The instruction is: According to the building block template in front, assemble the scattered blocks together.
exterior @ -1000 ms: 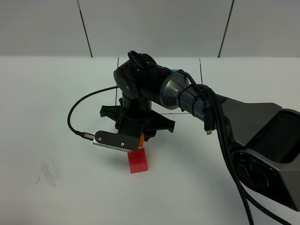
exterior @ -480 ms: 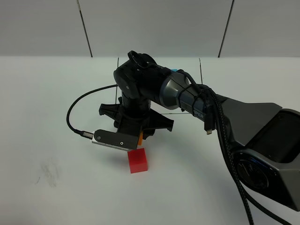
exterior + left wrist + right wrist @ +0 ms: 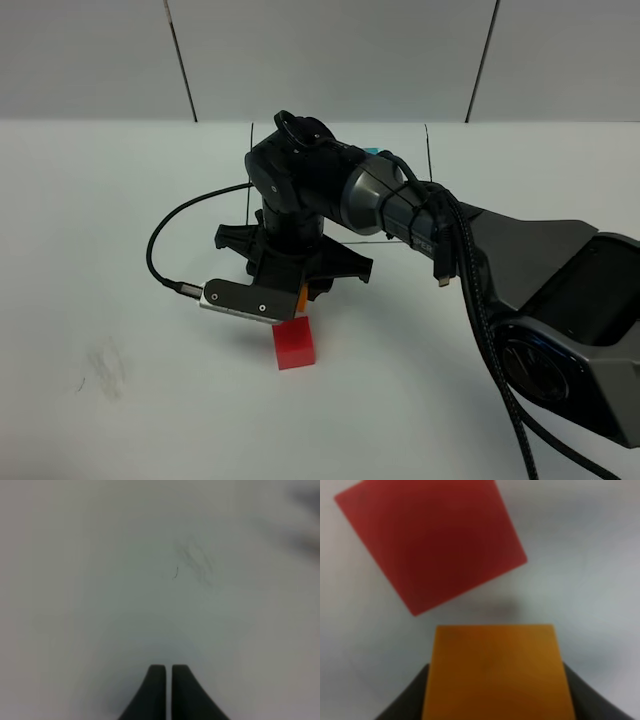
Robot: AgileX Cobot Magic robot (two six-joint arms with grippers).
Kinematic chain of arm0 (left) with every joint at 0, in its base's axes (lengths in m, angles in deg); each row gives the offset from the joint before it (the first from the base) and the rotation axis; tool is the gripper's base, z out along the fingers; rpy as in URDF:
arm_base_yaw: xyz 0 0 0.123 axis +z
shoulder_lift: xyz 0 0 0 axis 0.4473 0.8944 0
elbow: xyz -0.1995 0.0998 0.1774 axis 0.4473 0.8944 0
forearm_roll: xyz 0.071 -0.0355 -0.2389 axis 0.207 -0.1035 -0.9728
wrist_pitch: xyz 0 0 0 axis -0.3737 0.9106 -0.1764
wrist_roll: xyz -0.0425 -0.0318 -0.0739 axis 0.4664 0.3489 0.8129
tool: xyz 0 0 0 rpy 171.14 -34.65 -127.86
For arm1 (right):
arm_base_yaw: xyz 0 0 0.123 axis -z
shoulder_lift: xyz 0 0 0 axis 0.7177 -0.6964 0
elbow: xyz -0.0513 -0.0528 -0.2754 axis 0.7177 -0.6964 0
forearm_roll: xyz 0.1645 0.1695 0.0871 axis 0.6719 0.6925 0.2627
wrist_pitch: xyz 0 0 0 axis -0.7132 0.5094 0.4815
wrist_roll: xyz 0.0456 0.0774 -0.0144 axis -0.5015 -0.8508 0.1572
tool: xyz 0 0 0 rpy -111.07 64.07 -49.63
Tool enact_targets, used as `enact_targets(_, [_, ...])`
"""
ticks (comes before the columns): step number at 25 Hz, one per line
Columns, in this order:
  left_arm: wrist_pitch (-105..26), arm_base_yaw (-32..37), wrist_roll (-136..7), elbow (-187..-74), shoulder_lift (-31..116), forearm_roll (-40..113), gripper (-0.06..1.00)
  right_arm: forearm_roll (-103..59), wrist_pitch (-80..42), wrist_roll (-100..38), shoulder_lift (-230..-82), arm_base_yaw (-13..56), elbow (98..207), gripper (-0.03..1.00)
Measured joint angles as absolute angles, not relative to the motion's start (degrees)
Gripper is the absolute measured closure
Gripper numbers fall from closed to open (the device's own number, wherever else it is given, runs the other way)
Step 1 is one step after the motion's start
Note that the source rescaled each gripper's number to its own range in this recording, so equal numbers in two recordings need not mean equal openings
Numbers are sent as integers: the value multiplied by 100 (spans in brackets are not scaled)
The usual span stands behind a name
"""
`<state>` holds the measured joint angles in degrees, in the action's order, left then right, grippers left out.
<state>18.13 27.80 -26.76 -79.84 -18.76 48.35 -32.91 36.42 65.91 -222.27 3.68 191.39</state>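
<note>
My right gripper [image 3: 302, 300] reaches across the middle and points down, shut on an orange block [image 3: 301, 296], of which only a sliver shows under the arm. In the right wrist view the orange block [image 3: 495, 672] sits between the dark fingers [image 3: 405, 705] of the right gripper [image 3: 495, 700]. Just beyond it, apart from it, a red block [image 3: 432, 542] lies on the table. That red block [image 3: 295, 345] is below the gripper, toward the front. The template is mostly hidden behind the arm; a thin black line [image 3: 249, 180] and a light blue bit [image 3: 372, 150] show. My left gripper [image 3: 166, 680] is shut and empty over bare table.
The right arm's dark body [image 3: 420, 215] and its cable [image 3: 170, 235] cover the middle of the white table [image 3: 100, 220]. A grey smudge [image 3: 105, 365] marks the table at the front left, and the same smudge [image 3: 195, 565] shows in the left wrist view.
</note>
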Motion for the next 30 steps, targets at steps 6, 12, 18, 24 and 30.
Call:
enact_targets(6, [1813, 2780, -2676, -7984, -1876, 4835, 94, -3111, 3625, 6591, -22445, 378, 19134, 38])
enact_targets(12, [1813, 2780, -2676, -7984, -1876, 4835, 94, -3033, 3625, 6591, -22449, 389, 19134, 38])
enact_targets(18, [1813, 2780, -2676, -7984, -1876, 4835, 94, -2780, 3698, 6591, -22449, 389, 19134, 38])
enact_targets(24, [1813, 2780, -2676, -7984, -1876, 4835, 94, -2693, 3712, 6591, -22449, 389, 19140, 38])
enact_targets(30, [1813, 2780, -2676, -7984, -1876, 4835, 94, -2717, 3700, 6591, -22449, 389, 19140, 38])
